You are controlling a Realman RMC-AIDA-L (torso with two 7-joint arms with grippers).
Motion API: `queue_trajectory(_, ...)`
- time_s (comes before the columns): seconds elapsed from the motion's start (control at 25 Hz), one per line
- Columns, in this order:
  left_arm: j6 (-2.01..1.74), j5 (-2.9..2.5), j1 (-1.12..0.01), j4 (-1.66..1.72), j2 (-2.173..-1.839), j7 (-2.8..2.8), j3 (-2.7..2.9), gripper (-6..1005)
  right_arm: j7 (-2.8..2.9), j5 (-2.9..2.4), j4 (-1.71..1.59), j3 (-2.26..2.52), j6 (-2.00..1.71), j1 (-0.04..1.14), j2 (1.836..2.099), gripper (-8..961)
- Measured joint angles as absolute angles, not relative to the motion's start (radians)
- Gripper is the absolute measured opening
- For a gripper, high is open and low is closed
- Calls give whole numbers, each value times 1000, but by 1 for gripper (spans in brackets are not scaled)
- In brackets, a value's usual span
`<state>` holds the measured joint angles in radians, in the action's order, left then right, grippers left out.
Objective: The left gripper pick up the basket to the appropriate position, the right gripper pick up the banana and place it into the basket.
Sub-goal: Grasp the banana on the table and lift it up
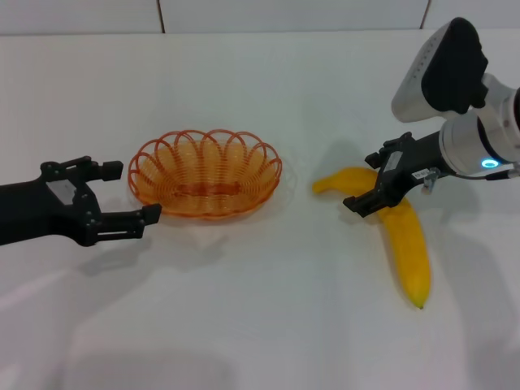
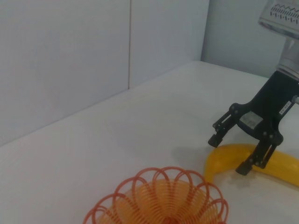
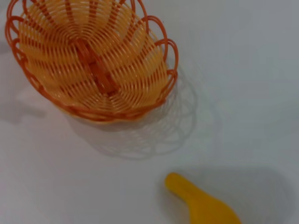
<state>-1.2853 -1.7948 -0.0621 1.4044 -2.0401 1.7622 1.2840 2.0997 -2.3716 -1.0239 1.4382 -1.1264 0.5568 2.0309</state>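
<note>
My left gripper (image 1: 130, 193) is open, just beside the basket (image 1: 205, 173). My right gripper (image 1: 372, 180) is open, its fingers straddling the banana (image 1: 405, 240) on the table (image 1: 260, 325).

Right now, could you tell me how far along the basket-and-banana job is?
Early. Nothing is placed yet: the basket is empty on the table. The left gripper is open beside its rim; the right gripper is open astride the banana, which lies on the table. Both grasps and the placing remain.
</note>
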Motion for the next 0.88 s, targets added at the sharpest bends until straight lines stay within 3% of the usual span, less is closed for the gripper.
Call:
queue_trajectory(0.6,-1285,-1807,-79,1381,-2040,1765,1281,911,2138,-2409,-1015,1439,-1132,567,2029,884)
queue_trajectory(0.88,-1285,-1807,-80,1380,-2040,1765,1283,911,2178,-2413,-1015,1427,-1133,571,2029,768)
